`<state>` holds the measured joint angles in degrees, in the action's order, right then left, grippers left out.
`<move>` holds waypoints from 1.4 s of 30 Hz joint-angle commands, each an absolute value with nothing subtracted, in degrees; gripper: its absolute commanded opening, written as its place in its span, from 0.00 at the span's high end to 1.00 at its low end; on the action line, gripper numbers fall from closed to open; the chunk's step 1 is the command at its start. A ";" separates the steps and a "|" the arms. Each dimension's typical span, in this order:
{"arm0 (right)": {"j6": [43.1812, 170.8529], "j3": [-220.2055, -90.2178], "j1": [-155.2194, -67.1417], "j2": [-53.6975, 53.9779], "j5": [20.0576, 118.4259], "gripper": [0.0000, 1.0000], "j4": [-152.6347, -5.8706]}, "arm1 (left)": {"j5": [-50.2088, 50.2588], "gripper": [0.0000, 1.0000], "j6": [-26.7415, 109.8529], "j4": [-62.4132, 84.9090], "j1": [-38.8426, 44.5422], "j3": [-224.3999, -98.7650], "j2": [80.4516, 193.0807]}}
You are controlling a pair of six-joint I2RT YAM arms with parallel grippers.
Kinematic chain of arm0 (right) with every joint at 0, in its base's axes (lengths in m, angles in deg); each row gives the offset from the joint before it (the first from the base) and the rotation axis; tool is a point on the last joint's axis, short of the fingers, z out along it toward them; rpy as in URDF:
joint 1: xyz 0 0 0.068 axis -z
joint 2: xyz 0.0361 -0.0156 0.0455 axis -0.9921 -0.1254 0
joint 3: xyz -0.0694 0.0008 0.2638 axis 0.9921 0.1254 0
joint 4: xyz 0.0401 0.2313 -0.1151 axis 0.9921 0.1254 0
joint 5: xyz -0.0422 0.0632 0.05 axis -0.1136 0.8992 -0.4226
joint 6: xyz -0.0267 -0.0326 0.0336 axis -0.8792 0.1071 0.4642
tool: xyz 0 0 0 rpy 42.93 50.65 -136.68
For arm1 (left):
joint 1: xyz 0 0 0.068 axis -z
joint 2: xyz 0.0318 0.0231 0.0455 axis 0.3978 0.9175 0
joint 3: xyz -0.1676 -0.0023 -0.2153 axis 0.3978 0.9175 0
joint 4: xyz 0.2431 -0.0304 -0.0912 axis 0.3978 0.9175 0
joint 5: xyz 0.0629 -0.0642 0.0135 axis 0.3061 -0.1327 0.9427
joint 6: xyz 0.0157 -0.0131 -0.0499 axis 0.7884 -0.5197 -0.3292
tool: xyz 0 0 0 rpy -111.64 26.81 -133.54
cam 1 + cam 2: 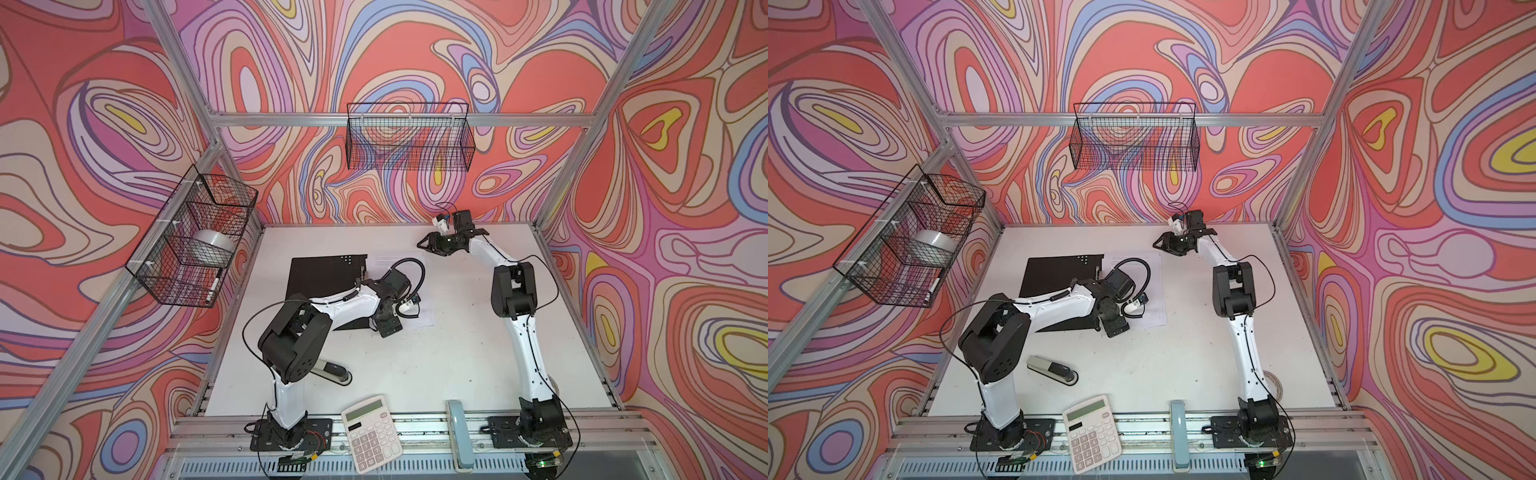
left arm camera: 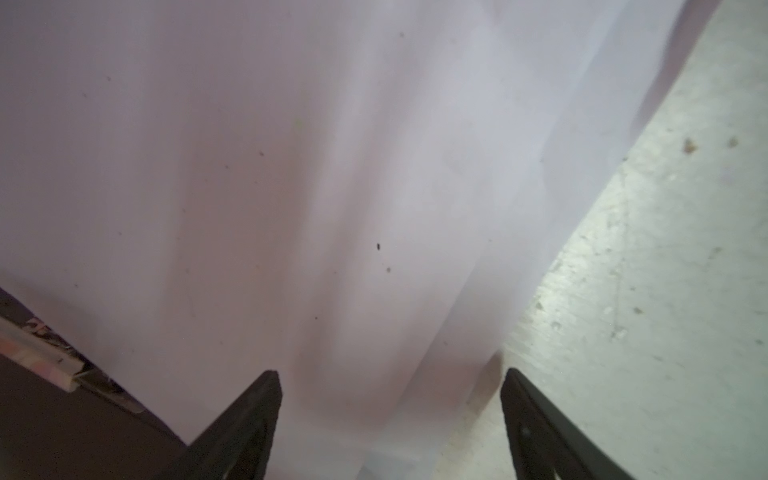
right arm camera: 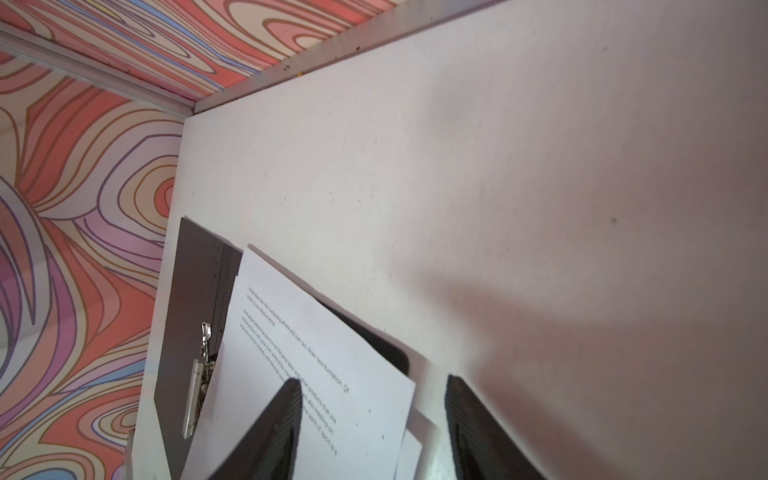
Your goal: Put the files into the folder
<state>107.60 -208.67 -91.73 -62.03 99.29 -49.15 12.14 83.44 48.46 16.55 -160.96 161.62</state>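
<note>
The folder (image 1: 320,274) (image 1: 1059,270) lies open on the tabletop (image 1: 457,353), with its black inside up, toward the far edge and left of the middle. The files (image 1: 380,262) (image 1: 1154,286) lie flat on its right half, just beside the metal clip (image 3: 195,395) at the spine. A dark rounded corner of the folder shows from under the sheets in the right wrist view.

The left gripper (image 1: 388,328) (image 1: 1116,328) points down at the near edge of the files. Its jaws are wide apart, one over the paper (image 2: 291,187) and one over the bare table.

The right gripper (image 1: 426,243) (image 1: 1160,243) is low at the far right corner of the files (image 3: 316,345). Its jaws also stand apart and I see nothing clamped between them.
</note>
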 commanded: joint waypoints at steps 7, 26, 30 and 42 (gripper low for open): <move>114.60 -192.01 -92.40 -42.59 89.94 0.48 -53.64 | 4.82 0.13 70.72 61.06 12.01 -165.94 149.61; 132.55 -141.08 -109.17 -4.91 70.24 0.47 -61.89 | -15.29 0.23 50.97 65.12 -8.59 -172.00 160.54; 131.82 -139.40 -109.16 -3.08 68.64 0.44 -59.27 | -13.70 0.26 50.20 63.70 -8.61 -169.87 160.11; 132.47 -141.34 -108.51 -4.87 68.37 0.41 -56.39 | -17.76 0.44 49.23 60.08 -8.61 -164.47 160.35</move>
<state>131.99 -140.59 -108.71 -4.85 69.58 -57.45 -16.41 50.37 61.38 -8.65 -165.85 161.65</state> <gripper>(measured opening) 0.587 0.576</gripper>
